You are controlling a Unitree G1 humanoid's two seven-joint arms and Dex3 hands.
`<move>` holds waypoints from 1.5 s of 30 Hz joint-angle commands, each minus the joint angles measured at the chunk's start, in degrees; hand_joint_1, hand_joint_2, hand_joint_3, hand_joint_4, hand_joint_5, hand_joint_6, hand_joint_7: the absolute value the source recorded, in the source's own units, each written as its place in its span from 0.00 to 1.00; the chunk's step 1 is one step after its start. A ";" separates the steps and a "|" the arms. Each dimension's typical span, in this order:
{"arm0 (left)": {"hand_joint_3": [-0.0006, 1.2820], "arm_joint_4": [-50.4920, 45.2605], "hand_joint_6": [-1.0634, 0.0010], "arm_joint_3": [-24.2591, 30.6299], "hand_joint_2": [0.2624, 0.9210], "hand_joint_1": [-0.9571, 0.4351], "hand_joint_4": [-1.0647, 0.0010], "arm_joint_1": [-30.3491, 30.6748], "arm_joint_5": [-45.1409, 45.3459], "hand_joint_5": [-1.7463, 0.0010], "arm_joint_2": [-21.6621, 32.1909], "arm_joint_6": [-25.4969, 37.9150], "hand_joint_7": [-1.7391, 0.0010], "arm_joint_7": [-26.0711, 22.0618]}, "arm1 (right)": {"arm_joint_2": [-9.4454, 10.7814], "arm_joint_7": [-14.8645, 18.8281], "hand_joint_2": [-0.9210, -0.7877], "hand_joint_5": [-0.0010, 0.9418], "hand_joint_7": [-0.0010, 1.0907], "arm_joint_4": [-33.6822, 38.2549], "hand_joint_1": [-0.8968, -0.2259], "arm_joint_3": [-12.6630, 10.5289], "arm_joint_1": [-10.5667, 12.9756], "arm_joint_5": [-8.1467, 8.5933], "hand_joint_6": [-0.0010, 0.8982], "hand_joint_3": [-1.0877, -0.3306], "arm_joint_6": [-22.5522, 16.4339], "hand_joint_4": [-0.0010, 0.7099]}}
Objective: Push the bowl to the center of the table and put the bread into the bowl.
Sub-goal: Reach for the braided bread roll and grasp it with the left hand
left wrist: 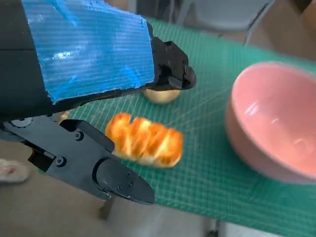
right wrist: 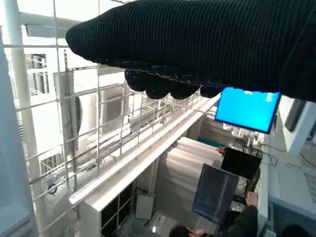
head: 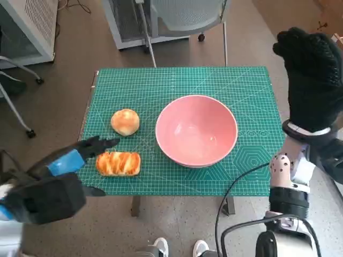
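A large pink bowl point(head: 196, 130) stands near the middle of the green cutting mat point(head: 182, 80). Two breads lie to its left: a round bun point(head: 125, 121) and a braided loaf point(head: 118, 163) closer to the front edge. My left hand point(head: 69, 160) hovers at the mat's front left corner, fingers apart and empty, with the loaf point(left wrist: 144, 139) just beyond its fingers point(left wrist: 170, 69); the bowl point(left wrist: 276, 118) sits off to the side. My right hand point(head: 313, 75) is raised upright beyond the table's right edge, gloved, fingers extended, holding nothing.
A chair base and white cabinet point(head: 155, 21) stand behind the table. Someone's shoes point(head: 179, 247) show at the front edge. A black cable point(head: 230, 198) loops by my right forearm. The right wrist view faces shelving, a blue screen point(right wrist: 247, 108) and a seated person.
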 commanded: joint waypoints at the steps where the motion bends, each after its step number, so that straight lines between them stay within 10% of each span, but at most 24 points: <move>1: 0.00 3.65 0.65 -4.24 0.70 0.61 0.87 -1.87 3.81 1.00 -1.66 -1.86 0.99 1.74 | 0.57 -0.32 0.00 0.01 0.02 -0.45 0.39 0.14 1.44 0.63 0.42 0.46 1.41 0.39; 21: 0.02 22.71 0.58 -14.77 0.80 0.62 0.76 -8.57 16.74 0.99 -12.75 -10.80 0.98 10.46 | 1.22 1.13 0.00 0.00 0.01 -1.91 0.39 0.63 2.95 1.04 0.42 0.43 1.84 0.39; 37: 0.01 33.67 0.24 -17.38 0.94 0.73 0.29 -11.23 23.99 0.95 -16.56 -19.36 0.94 14.94 | 0.48 0.65 0.00 0.00 0.00 -1.50 0.39 0.58 3.30 -0.34 0.40 0.41 1.28 0.36; 40: 0.03 34.77 0.37 -17.22 0.98 0.70 0.29 -11.51 24.59 0.49 -16.16 -21.61 0.52 14.98 | 0.42 0.34 0.00 0.00 0.00 -1.68 0.38 0.51 3.51 -0.72 0.40 0.40 1.08 0.36; 45: 0.03 35.01 0.38 -16.19 1.00 0.69 0.32 -11.49 24.47 0.35 -15.73 -24.05 0.41 14.38 | 0.46 0.36 0.00 0.00 0.00 -1.45 0.38 0.39 3.71 -0.86 0.40 0.40 0.80 0.36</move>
